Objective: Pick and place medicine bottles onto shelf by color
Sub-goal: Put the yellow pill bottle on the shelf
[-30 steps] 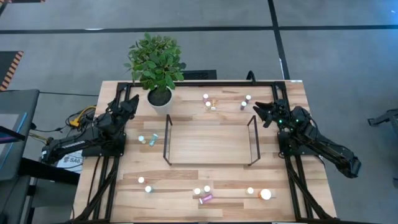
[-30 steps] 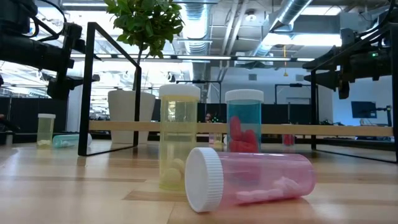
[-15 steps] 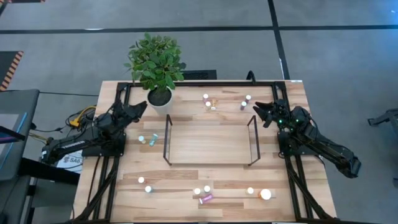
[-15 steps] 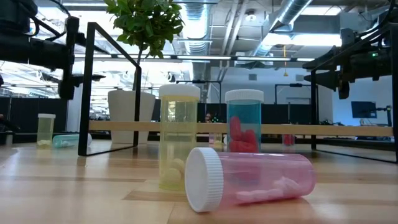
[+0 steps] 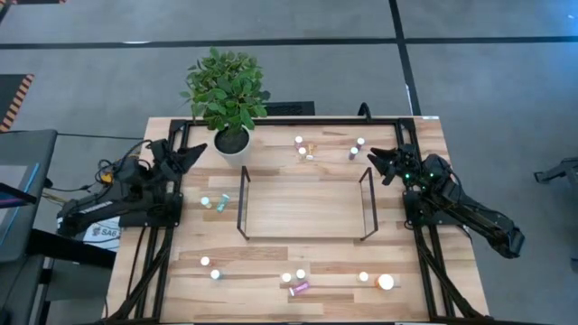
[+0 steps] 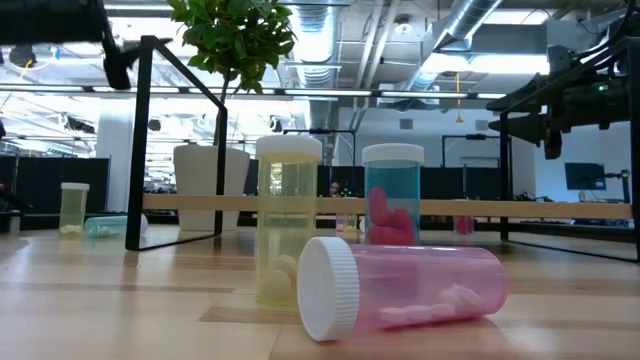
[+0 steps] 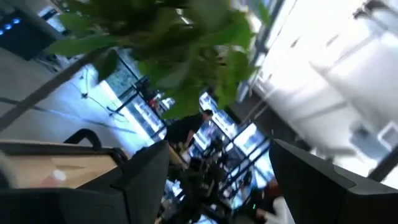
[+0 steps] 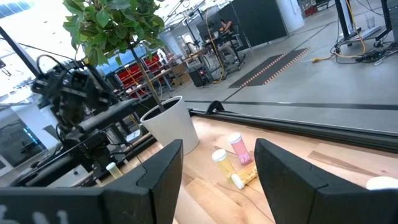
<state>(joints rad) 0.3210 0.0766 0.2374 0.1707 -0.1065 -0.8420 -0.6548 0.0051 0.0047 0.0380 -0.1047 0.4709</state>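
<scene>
The shelf is a low light-wood platform with black wire frames at its two short ends, in the middle of the table. Small white-capped bottles stand in three groups: far, left and near, where a pink one lies on its side beside upright yellow and teal ones. A wider white-orange bottle stands near right. My left gripper is open and empty, raised beside the plant pot. My right gripper is open and empty by the shelf's right frame.
A potted plant in a white pot stands at the far left, close to my left gripper; its leaves cover the upper left part of the left wrist view. A black table frame runs along the table's edges. The shelf top is bare wood.
My left gripper has risen and tipped upward, drawing back a little toward the table's left edge; its fingers stay open. My right arm has kept still. No bottle has moved.
</scene>
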